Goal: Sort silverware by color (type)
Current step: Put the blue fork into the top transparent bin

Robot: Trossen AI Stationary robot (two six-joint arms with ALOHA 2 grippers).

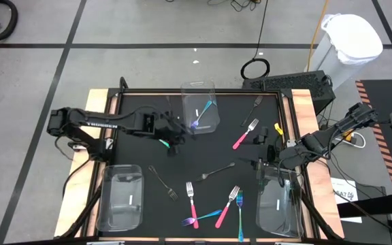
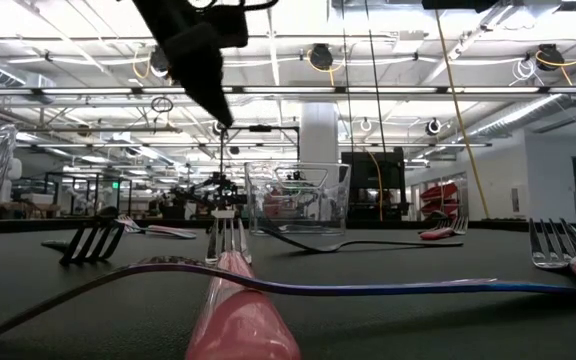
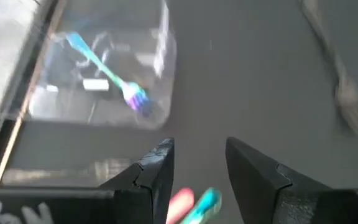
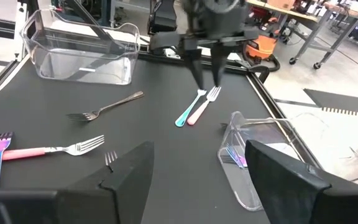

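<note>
Forks lie scattered on the black table. My left gripper [image 1: 174, 136] [image 3: 201, 162] is open and hangs above a teal-handled fork [image 4: 187, 114] and a pink-handled fork [image 4: 201, 107] that lie side by side on the table; their handle ends [image 3: 194, 205] show between its fingers. The low view shows it [image 2: 208, 80] well above the table. A clear bin [image 1: 199, 109] at the far edge holds an iridescent teal fork [image 3: 104, 68]. My right gripper [image 1: 260, 163] [image 4: 197, 180] is open near the right edge and holds nothing.
Empty clear bins stand near left [image 1: 121, 197] and near right [image 1: 278, 201]. Loose on the table: a pink-handled fork [image 1: 245, 134], dark forks [image 1: 256, 109] [image 1: 216, 170] [image 1: 163, 182], and pink and teal forks in a cluster near the front edge [image 1: 216, 207].
</note>
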